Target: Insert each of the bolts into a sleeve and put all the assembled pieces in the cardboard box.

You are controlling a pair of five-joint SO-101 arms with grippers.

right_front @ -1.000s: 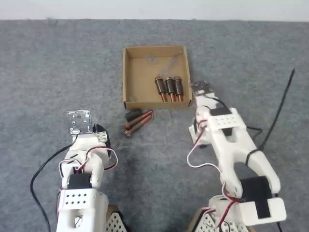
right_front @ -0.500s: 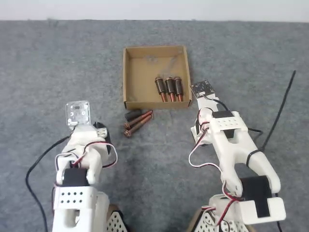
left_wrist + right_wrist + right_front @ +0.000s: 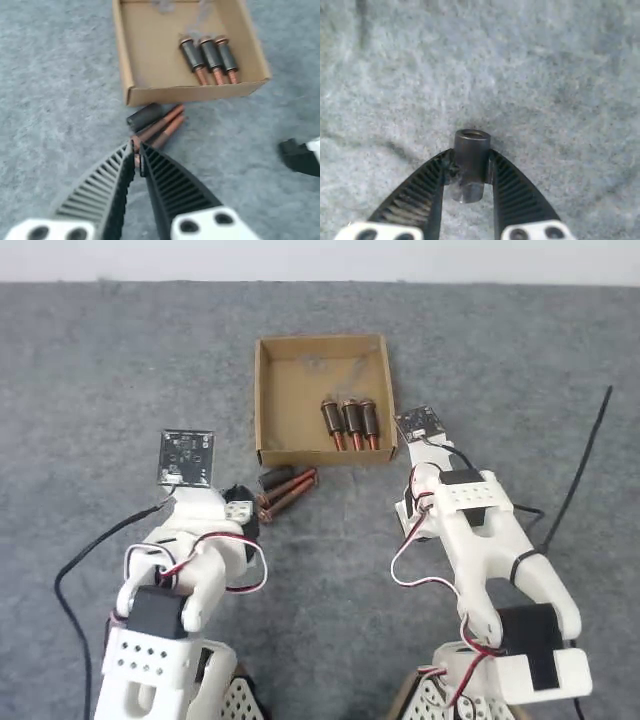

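The cardboard box (image 3: 265, 400) sits at the middle back with three assembled pieces (image 3: 350, 422) in its near right corner. Just in front of it lie a dark sleeve (image 3: 275, 480) and two copper bolts (image 3: 287, 494). My left gripper (image 3: 243, 512) is beside the bolt heads. In the left wrist view, my left gripper (image 3: 136, 148) is shut, with its tips at the heads of the bolts (image 3: 162, 128) and the sleeve (image 3: 144, 115) just beyond. My right gripper (image 3: 471, 157) is shut on another dark sleeve (image 3: 471, 144), held upright just above the mat, right of the box.
A grey felt mat (image 3: 120, 370) covers the table. The right arm (image 3: 462, 502) stands close to the box's front right corner (image 3: 264, 80). A black cable (image 3: 580, 475) runs along the far right. Open mat lies to the left of the box.
My left arm has swung forward and to the right, bringing its gripper up to the loose bolts. The right arm shifted slightly at first, then held still with its sleeve.
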